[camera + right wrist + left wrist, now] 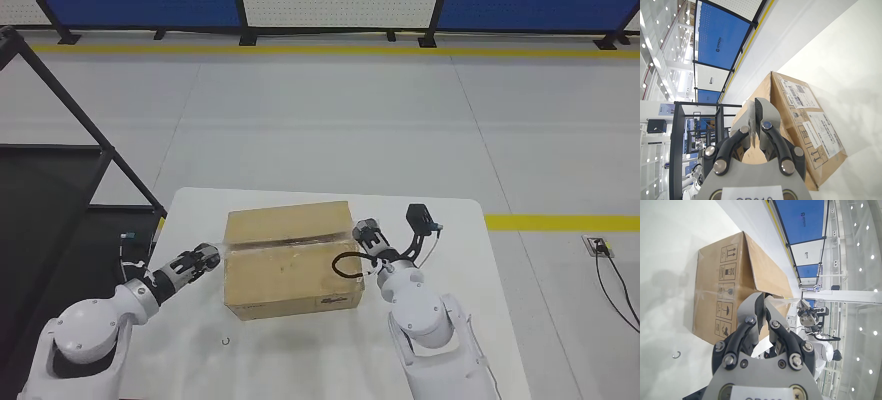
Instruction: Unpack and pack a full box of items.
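Note:
A brown cardboard box (pixel 290 262) sits in the middle of the white table (pixel 450 220), its far top flap (pixel 770 275) slightly lifted. My left gripper (pixel 207 259) is at the box's left end, shut (pixel 764 308) on a strip of clear tape (pixel 783 301) that runs across the box top. My right gripper (pixel 366 234) is at the box's right end, shut (pixel 754 111) on the same tape (pixel 750 115). The left wrist view shows the right gripper (pixel 804 304) farther off, at the tape's other end. Labels (pixel 802 94) cover the box's right end.
A small open metal ring (pixel 227 343) (pixel 676 355) lies on the table in front of the box's left corner. A black metal frame (pixel 60 100) stands off the table's left side. The table has free room in front of and behind the box.

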